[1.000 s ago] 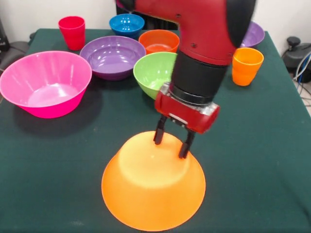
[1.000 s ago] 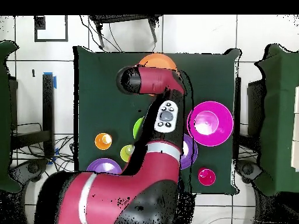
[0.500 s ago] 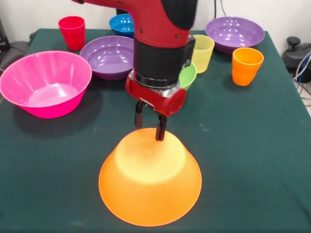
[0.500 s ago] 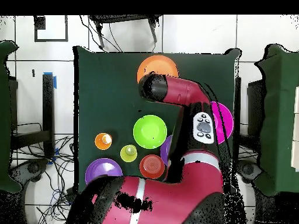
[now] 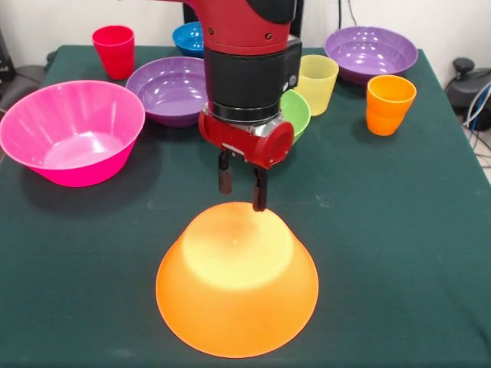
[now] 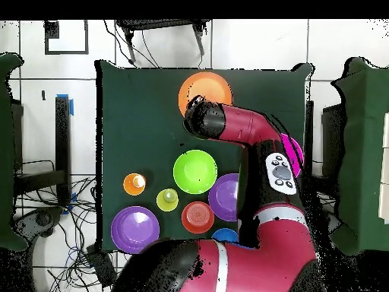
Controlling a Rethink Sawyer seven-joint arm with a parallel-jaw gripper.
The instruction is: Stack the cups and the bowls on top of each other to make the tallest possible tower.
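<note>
One large orange bowl (image 5: pixel 237 287) sits upturned at the table's near edge, rim down, which gives a wide, stable base for the tower; nothing is stacked on it yet. Next in size, the hot pink bowl (image 5: pixel 70 130) stands upright at the left, and two purple bowls (image 5: pixel 177 90) (image 5: pixel 371 52) sit further back, all open side up. The lime green bowl (image 5: pixel 294 112) is partly hidden behind the arm (image 5: pixel 247 61), with the small blue bowl (image 5: pixel 189 37) behind it. The cups stand apart: red (image 5: pixel 114 50), pale yellow (image 5: pixel 317 83), orange (image 5: pixel 389 103). The gripper (image 5: pixel 242 188) hangs just above the upturned base's far side, fingers fully open and holding nothing, so the next piece remains to be fetched.
</note>
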